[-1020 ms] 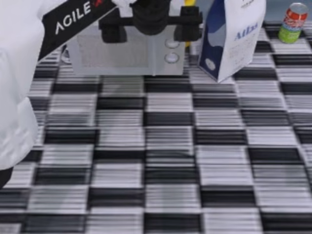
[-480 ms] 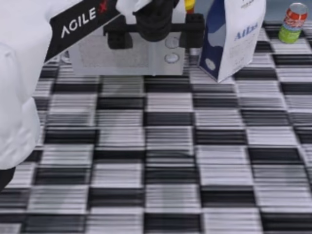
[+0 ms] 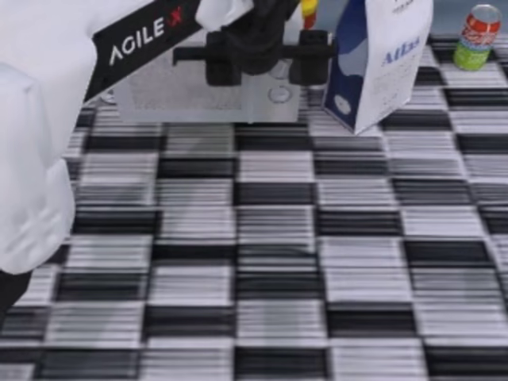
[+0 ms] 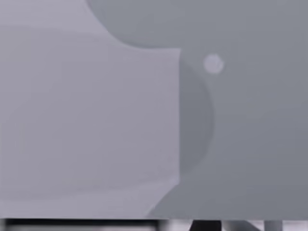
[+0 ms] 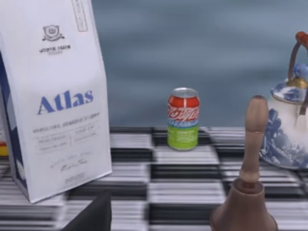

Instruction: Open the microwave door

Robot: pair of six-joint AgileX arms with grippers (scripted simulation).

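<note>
Microwave (image 3: 198, 91): at the far edge of the table, left of centre in the top view, front facing the near side, two round knobs on its right-hand panel.
Door (image 3: 186, 86): the mesh-window panel lies flat against the front; no gap shows. Judged not yet open.
Left gripper (image 3: 266, 59): over the top front of the microwave, fingers (image 3: 218, 67) partly closed, holding nothing.
Change: over the last second the left gripper has slid rightward along the microwave front, from above the window toward the door edge beside the knobs. The door itself has not moved.
Meaning: this reads as lining up on the door's free edge; the pull has probably not begun.
Left wrist view: filled with plain grey panel and a seam, plus one small pale dot; too close to say which part of the oven it is.
Right arm: parked out of the top view; its camera looks across the right side of the table.
Containers: white paper bag (image 3: 381, 59) stands upright just right of the microwave, closed. Soda can (image 3: 479, 36) upright at the far right, well apart. Teapot (image 5: 288, 125), contents hidden. Microwave interior not visible.
Other: wooden bell (image 5: 248, 192) near the right wrist camera.
</note>
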